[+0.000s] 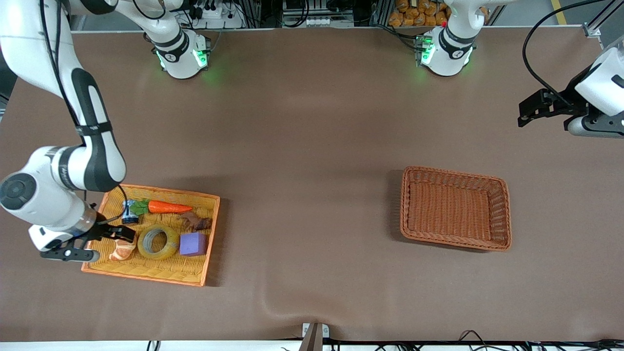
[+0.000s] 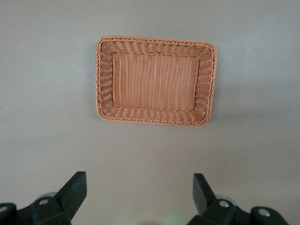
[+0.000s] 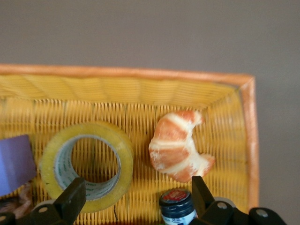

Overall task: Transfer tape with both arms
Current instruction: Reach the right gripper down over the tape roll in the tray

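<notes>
Yellowish translucent tape roll [image 1: 158, 242] flat in yellow woven tray [image 1: 161, 275], between tan croissant [image 1: 122, 250] and purple block [image 1: 193, 243]. Right gripper [image 3: 136, 199] over tray, spread wide, empty. Left gripper [image 2: 139, 193] wide, empty, waiting over bare table near brown wicker basket [image 1: 504, 214].

Even bright light, soft shadows, wrist-view blur

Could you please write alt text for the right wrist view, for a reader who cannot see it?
The right gripper, fingers open, hangs over a yellow woven tray holding the tape, a yellowish roll lying flat. A croissant lies beside the tape, with a dark-capped bottle between the fingers and a purple block at the picture's edge.
</notes>
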You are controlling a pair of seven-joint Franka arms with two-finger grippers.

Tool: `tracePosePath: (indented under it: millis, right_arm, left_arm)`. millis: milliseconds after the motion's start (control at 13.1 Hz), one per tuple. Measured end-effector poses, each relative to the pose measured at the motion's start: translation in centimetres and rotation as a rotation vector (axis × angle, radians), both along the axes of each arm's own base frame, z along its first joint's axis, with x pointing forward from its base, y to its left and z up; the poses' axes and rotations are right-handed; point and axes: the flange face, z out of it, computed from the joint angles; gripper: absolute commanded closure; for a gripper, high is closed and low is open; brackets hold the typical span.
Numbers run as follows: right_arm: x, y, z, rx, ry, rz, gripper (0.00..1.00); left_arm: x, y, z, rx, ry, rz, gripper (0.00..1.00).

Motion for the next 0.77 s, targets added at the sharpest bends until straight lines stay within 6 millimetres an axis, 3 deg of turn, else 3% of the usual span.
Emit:
tracePosePath:
  millis: [536,765]
  right_arm:
    - [-1.0,2.2,-5.4,0.090,0.121,-0.507,0.00]
    - [-1.3,2.5,-7.5,0.086,0.148,-0.572,0.00]
  left_arm:
    - [0.9,-1.7,-1.8,-0.004,0.018,-0.031,0.00]
    - [0.8,-2.2,-1.8,-0.004,0.019,-0.041,0.00]
